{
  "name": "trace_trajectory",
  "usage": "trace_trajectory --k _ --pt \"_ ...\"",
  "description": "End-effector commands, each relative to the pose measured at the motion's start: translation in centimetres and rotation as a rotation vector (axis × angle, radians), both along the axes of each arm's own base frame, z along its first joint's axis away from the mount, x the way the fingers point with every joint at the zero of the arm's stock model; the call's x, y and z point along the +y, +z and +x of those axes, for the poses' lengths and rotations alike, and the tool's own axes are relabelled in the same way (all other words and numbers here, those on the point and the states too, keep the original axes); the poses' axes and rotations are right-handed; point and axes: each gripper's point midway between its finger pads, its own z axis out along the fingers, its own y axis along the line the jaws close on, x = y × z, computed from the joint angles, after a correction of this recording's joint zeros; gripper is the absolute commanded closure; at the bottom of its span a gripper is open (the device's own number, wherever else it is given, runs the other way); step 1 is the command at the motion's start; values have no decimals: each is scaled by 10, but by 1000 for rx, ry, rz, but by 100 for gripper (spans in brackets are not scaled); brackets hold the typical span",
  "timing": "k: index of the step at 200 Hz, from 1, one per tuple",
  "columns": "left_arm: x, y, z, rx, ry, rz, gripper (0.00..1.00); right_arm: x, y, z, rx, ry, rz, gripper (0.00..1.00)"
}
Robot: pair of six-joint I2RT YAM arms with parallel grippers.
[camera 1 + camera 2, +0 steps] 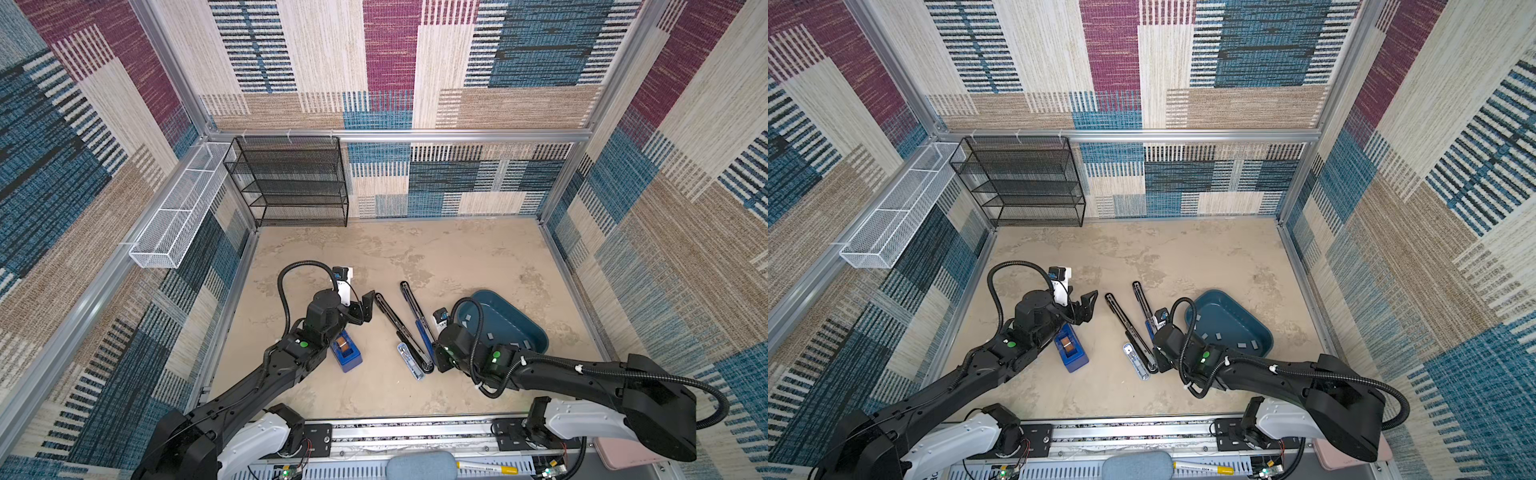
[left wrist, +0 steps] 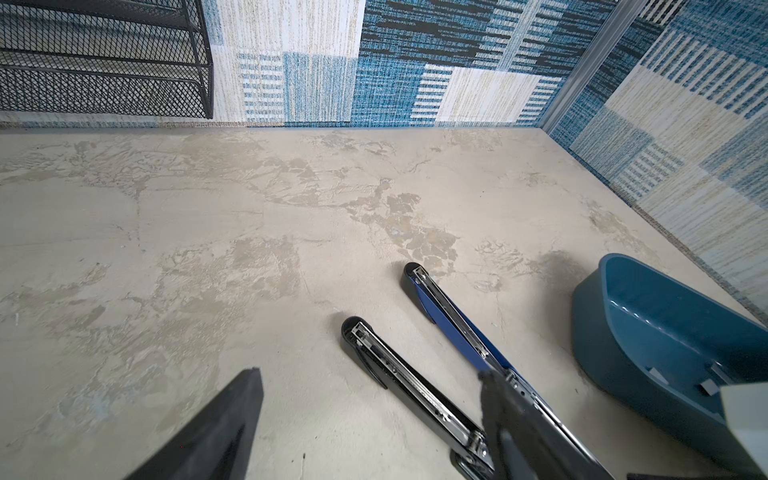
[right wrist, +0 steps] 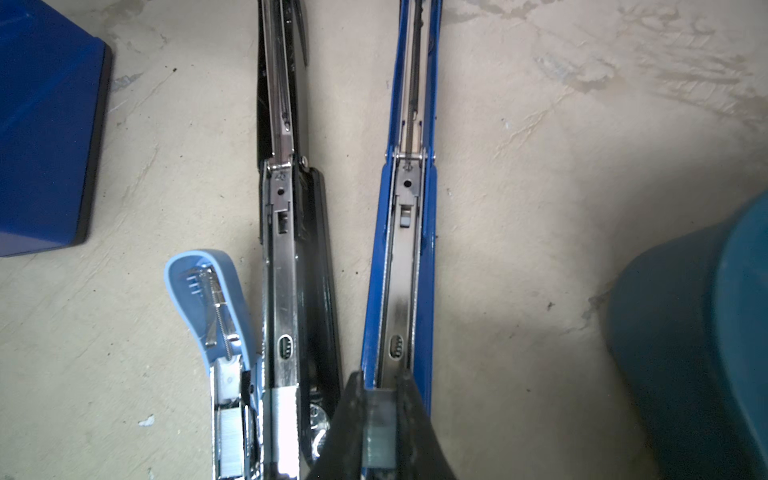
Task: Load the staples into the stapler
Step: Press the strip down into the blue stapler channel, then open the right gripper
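1. Only the right wrist view shows the grip. The right gripper (image 3: 378, 415) is closed on a short grey staple strip (image 3: 379, 434), which is held over the open metal channel of the blue stapler (image 3: 428, 249). It cannot be told whether the strip touches the channel. In both top views this gripper is hidden under its own wrist and cable.
2. The left wrist view shows the left gripper (image 2: 370, 374) open, with its two dark fingers (image 2: 224, 419) spread wide and nothing between them. A top view places it above the bench (image 1: 415, 249), just beside the far end of the black stapler (image 1: 392, 318).
3. Both top views show the loose staples (image 1: 490, 334), small pale-grey rectangles scattered flat inside the teal tray (image 1: 536, 328) to the right of the staplers. In the left wrist view only a couple of them can be seen in the tray.
4. The blue stapler and the black stapler lie opened out flat, close together at the near end and spreading apart toward the far end. A small light-blue stapler (image 3: 208, 291) lies open against the near end of the black one. A ribbed silver block sits in its channel.
5. A dark-blue tape dispenser (image 1: 347, 355) stands left of the staplers, next to the left arm. A black mesh shelf (image 1: 291, 183) and a white mesh basket (image 1: 174, 216) sit at the far left, well apart from the work.
6. The right arm lies across the near edge of the tray and covers part of it in both top views.
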Motion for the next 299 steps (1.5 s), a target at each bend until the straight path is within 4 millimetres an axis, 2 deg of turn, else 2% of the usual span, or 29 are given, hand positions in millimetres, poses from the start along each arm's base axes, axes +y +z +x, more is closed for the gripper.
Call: trace_trajectory --k 1,103,261,299 --pt "-4 13 2 -25 -6 -47 14 2 6 6 -25 -23 12 87" --pt "-4 12 2 -23 -7 -47 14 -1 8 7 -32 -35 14 88" --pt "-4 12 2 -22 -8 -47 14 2 1 7 -13 -27 -7 89" --pt "-4 12 2 -24 -5 -44 14 0 -7 2 39 -38 -29 92"
